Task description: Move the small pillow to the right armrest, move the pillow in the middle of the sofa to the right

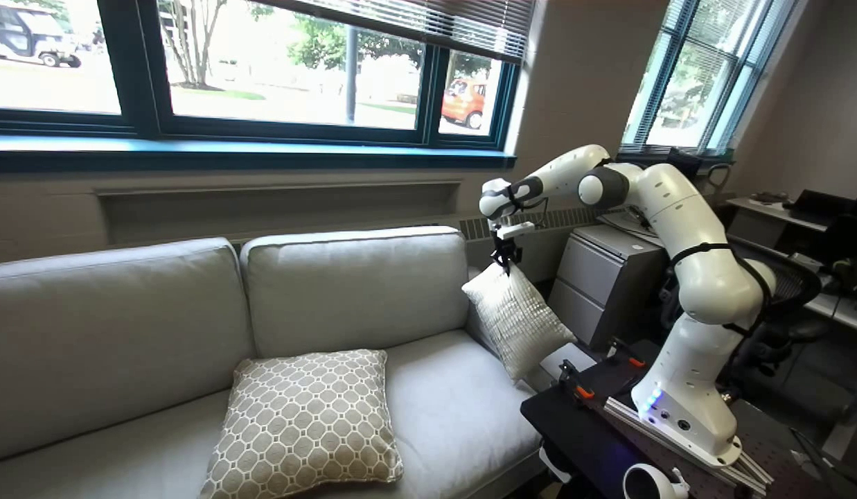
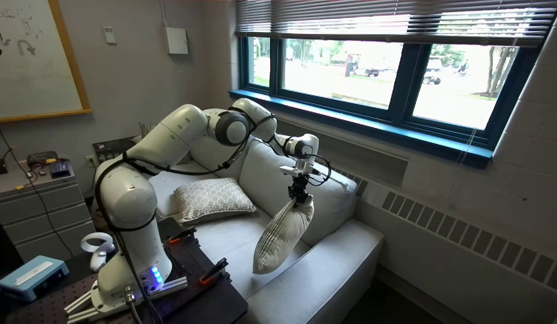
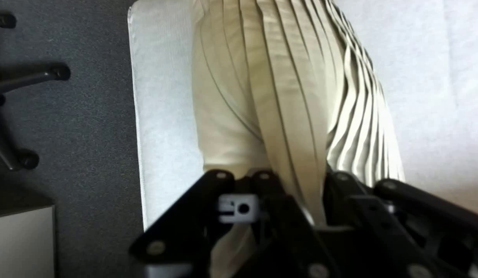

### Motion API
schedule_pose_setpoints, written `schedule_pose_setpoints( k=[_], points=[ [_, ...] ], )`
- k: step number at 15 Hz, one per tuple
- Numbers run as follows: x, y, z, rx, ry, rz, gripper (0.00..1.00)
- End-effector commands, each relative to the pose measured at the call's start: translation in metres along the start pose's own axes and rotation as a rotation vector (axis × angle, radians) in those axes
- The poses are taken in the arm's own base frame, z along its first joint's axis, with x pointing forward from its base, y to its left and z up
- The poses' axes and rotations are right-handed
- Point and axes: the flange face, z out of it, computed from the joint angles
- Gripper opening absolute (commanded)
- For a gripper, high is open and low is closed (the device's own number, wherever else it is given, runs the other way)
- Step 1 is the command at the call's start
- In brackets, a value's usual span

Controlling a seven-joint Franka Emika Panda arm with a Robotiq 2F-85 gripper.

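Nearest the camera, in the wrist view, the end effector (image 3: 303,181) pinches the small pillow (image 1: 518,322) near a top corner, the pleated cloth bunched in its grip. The pillow hangs tilted, beside or above the inner edge of the right armrest (image 2: 325,272); whether its lower end touches anything, the views do not settle. Further along the sofa (image 1: 359,291), the pillow in the middle (image 1: 317,423), large and lattice-patterned, lies near the rear edge of the seat (image 1: 456,402), well apart from the armrest. By the sofa's front corner, a dark bench (image 2: 215,297) bears the arm (image 1: 709,284). By my reading, the first half is well advanced: the small pillow is at the armrest end but not yet set down or released. The second half, shifting the patterned pillow to the right, seems not yet begun.
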Motion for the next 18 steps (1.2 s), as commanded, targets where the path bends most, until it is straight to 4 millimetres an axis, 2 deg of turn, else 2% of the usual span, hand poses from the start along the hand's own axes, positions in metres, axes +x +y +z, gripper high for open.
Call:
schedule_pose_setpoints(
  k=[1, 6, 9, 12, 18],
  points=[
    [0.03, -0.001, 0.019, -0.036, -0.021, -0.039, 0.09],
    [0.049, -0.008, 0.059, -0.072, -0.068, -0.079, 0.08],
    [0.053, -0.02, 0.068, -0.081, -0.085, -0.102, 0.08],
    [0.054, -0.035, 0.061, -0.063, -0.077, -0.111, 0.08],
    [0.05, -0.066, 0.03, -0.06, -0.044, -0.137, 0.07]
  ],
)
